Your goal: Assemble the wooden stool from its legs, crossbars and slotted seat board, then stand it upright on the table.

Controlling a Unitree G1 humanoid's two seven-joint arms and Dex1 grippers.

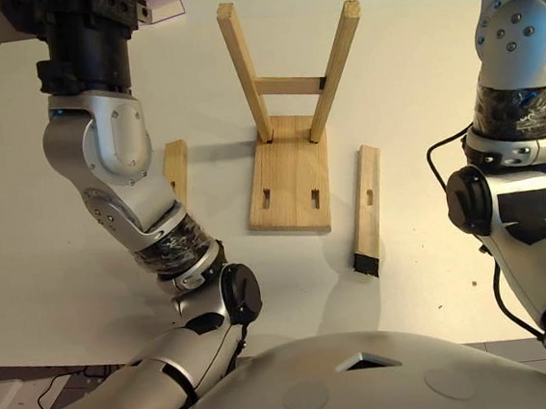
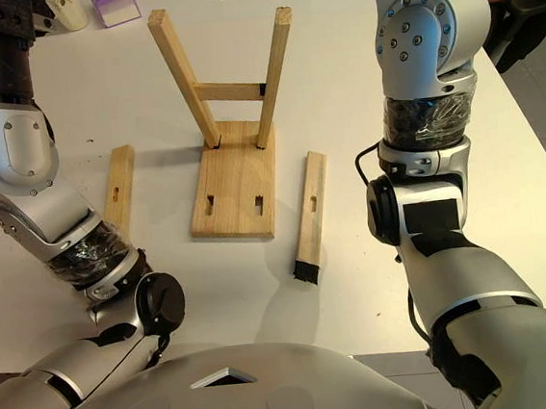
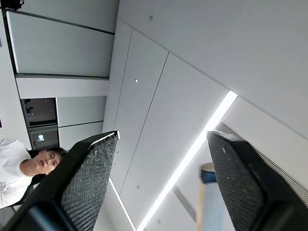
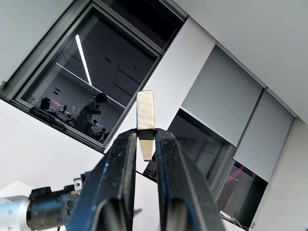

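Gripping a wooden bar [image 4: 145, 109], my right claw [image 4: 146, 137] is clamped; my left claw [image 3: 163, 139] gapes. On the worktop [image 1: 434, 73], a loose leg [image 1: 368, 205] lies at the seat board's [image 1: 288, 179] three o'clock, another leg [image 1: 176, 170] at nine.

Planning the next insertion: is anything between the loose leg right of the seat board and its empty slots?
Nothing visible does: bare table lies between the leg and the seat board, whose two near slots are uncovered.

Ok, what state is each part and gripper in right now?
Seat board: lying flat, near slots empty.
Far-left leg: standing in slot.
Far-right leg: standing in slot.
Crossbar: fitted between them.
Left loose leg: lying flat.
Right loose leg: lying flat.
Left gripper: open, empty.
Right gripper: shut on wooden piece.
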